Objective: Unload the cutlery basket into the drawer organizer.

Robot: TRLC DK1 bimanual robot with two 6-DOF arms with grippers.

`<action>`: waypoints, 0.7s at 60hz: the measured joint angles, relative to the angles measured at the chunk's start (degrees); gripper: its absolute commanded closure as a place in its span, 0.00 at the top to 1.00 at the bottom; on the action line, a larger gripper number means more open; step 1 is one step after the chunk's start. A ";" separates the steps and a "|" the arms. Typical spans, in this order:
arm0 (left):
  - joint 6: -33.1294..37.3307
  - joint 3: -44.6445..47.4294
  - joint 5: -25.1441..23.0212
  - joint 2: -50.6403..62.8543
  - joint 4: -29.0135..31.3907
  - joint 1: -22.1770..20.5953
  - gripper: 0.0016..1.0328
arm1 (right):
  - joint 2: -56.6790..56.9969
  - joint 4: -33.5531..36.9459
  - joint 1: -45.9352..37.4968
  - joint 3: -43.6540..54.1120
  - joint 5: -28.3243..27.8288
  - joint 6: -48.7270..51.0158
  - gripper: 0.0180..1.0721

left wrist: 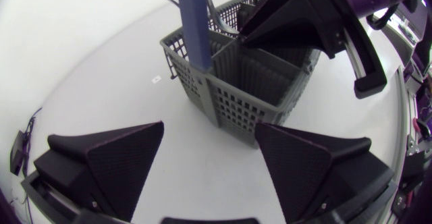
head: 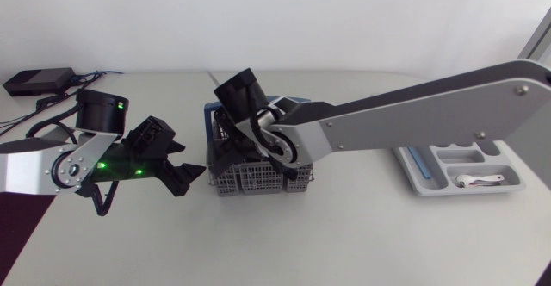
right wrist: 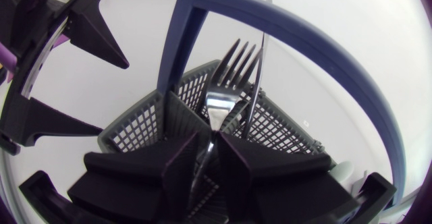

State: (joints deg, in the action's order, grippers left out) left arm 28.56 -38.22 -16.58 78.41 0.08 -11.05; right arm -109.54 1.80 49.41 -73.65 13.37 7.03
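The grey cutlery basket [head: 250,181] with a blue hoop handle [right wrist: 202,8] stands mid-table. My right gripper [head: 234,148] reaches down into it from above. In the right wrist view the right gripper [right wrist: 208,146] is shut on the handle of a metal fork [right wrist: 226,82], whose tines point up. A thin metal blade [right wrist: 260,55] stands beside the fork. My left gripper [head: 185,176] stands open just left of the basket [left wrist: 236,96], with nothing between its fingers [left wrist: 121,160]. The white drawer organizer [head: 430,178] lies at the right.
A white utensil [head: 478,181] lies in one organizer compartment. A black box [head: 39,81] and cables sit at the back left corner. My right arm's long link [head: 405,118] spans the table between basket and organizer.
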 measured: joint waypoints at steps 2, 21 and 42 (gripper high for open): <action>0.00 0.02 -0.09 0.02 0.00 0.00 0.91 | 0.00 -0.13 0.00 0.00 -0.02 0.00 0.15; 0.00 0.04 -0.09 0.28 0.00 0.00 0.91 | 0.15 -1.66 -0.07 0.44 -1.55 0.02 0.13; 0.02 0.04 -0.09 0.39 -0.07 0.00 0.91 | 0.57 -3.34 -1.05 1.38 -2.19 -0.04 0.47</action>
State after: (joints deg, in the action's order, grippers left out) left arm 28.58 -38.17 -16.67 78.81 0.01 -11.05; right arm -108.97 -1.54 48.36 -72.27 11.18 6.98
